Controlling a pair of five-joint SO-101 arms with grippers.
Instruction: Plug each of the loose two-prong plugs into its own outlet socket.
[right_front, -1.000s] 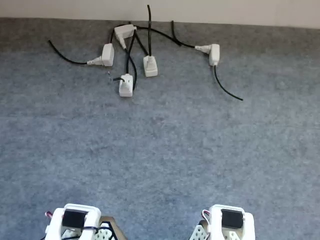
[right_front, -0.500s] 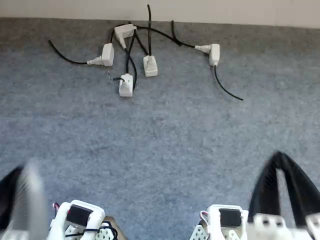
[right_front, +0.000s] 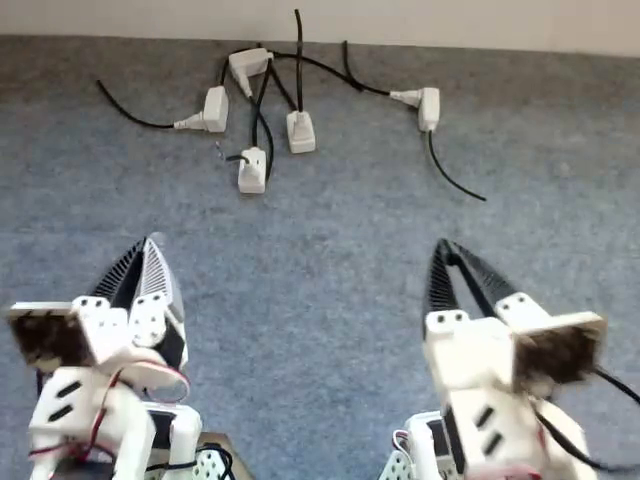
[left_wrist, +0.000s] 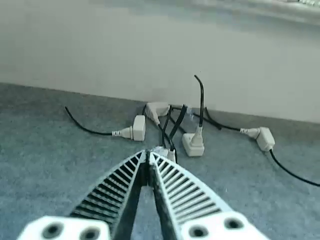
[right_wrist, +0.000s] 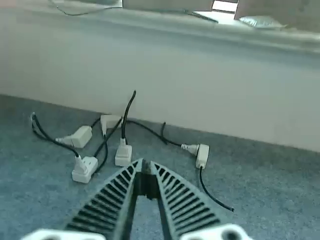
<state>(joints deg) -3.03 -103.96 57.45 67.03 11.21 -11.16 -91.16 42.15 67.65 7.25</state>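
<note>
As we look down from above, our left gripper (right_front: 148, 242) sits in the lower left of the frame, raised over the grey carpet (right_front: 320, 260). Its two ribbed fingers are pressed together to a single tip with nothing between them. Our right gripper (right_front: 441, 246) sits in the lower right in the same pose, fingers closed tip to tip on nothing. Both tips aim toward the top of the frame, well apart from the wiring.

Beyond a bare stretch of carpet, the white pieces lie in a loose cluster near the top centre. Closest to us is the nearest socket block (right_front: 252, 170). Just above and to its right lies the middle socket block (right_front: 300, 132), whose black cord (right_front: 298, 50) runs straight toward the top edge. Up and to the left, the left socket block (right_front: 215, 108) touches the left plug (right_front: 187, 124), whose cord trails off toward the upper left. Farthest in the cluster is the rear socket block (right_front: 248, 62). Off to the upper right, apart from the rest, the right socket block (right_front: 428, 107) touches the right plug (right_front: 404, 97). We cannot tell whether either plug's prongs are seated. Behind everything, the pale wall (right_front: 450, 20) crosses the top edge.
</note>
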